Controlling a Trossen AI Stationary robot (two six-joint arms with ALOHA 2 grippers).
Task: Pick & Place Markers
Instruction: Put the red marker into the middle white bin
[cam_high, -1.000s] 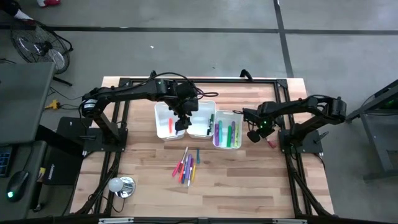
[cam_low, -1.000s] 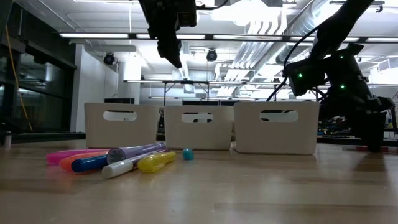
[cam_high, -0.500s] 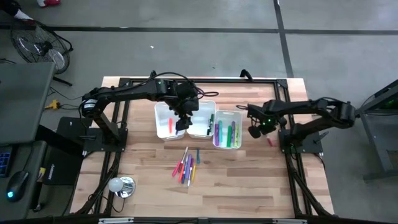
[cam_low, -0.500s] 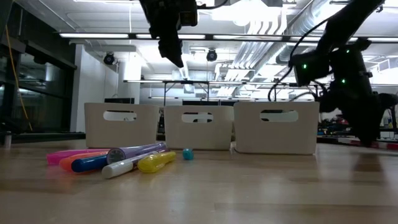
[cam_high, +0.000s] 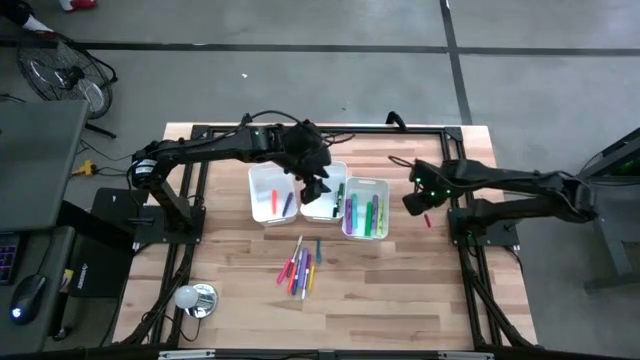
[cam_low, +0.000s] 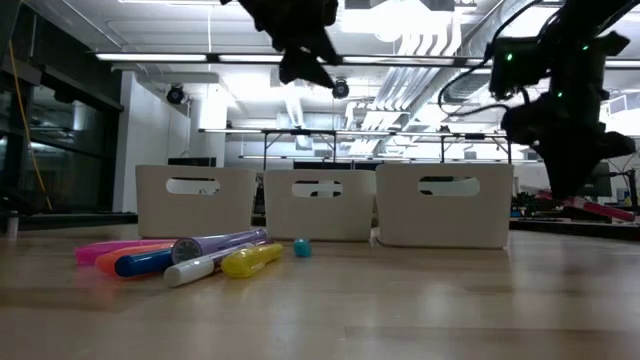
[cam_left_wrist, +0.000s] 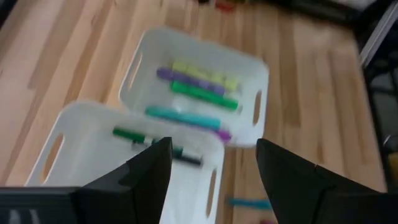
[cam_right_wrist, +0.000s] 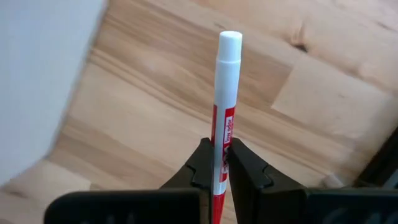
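High view: the right gripper (cam_high: 415, 201) hangs just right of the right-hand bin (cam_high: 366, 208), its fingers pinched on a red marker (cam_right_wrist: 222, 134) with a white cap, above bare wood. The left gripper (cam_high: 318, 186) hovers over the middle bin (cam_high: 325, 195), fingers spread and empty. A cluster of loose markers (cam_high: 299, 267) lies on the near side of the table (cam_high: 420, 290), with others already sorted into the bins. The carry-to-bin step appears under way; next, the right arm likely needs to swing left over the bin and let go.
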